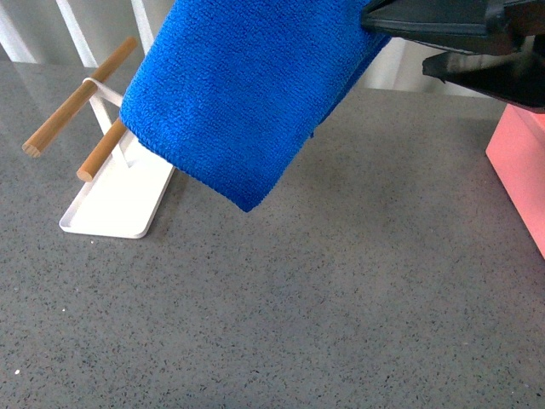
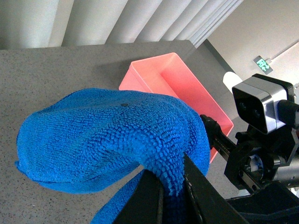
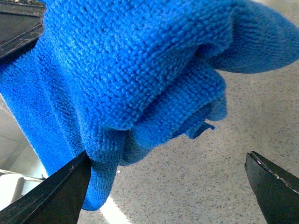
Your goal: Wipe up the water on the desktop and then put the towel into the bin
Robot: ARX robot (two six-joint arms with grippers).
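We see the left gripper [image 2: 168, 169] from its own wrist camera, its two black jaws pressed together on a fold of the towel [image 1: 247, 94]. The cloth bulges out beyond them.

The right gripper [image 3: 167, 156] has its jaws spread wide. One finger touches the edge of the towel and the other stands well apart over bare desktop [image 1: 341, 281]. In the front view, black gripper parts reach in from the upper right corner of the frame and meet the towel's upper edge.

The towel hangs in the air, filling the upper middle of the front view. Its lowest corner is clear of the desktop, and it covers part of the white tray [image 1: 111, 213] with its wooden bars [image 1: 77, 98] at the left.

The bin [image 1: 519, 170] sits at the right edge of the frame.

The only writing is a small green sign [image 2: 264, 63] on the far wall, and we cannot read its white marks.
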